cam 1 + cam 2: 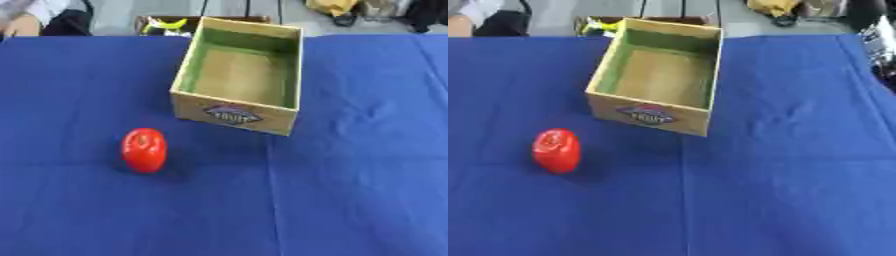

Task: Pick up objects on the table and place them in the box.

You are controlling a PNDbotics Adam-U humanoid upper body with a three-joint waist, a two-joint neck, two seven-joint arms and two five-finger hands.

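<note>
A glossy red oval object [144, 150] stands upright on the blue tablecloth [350, 190], left of centre. Behind it and to the right sits an open tan cardboard box [238, 114] with green inner walls and a label on its front face; nothing shows inside it. The red object is apart from the box, a short way in front of its left front corner. Neither of my hands appears in either eye view.
Beyond the far table edge lie a dark tray with something yellow [166, 24], bags and clutter [350, 7]. A dark object with a white patch [881, 37] shows at the right edge of the right eye view.
</note>
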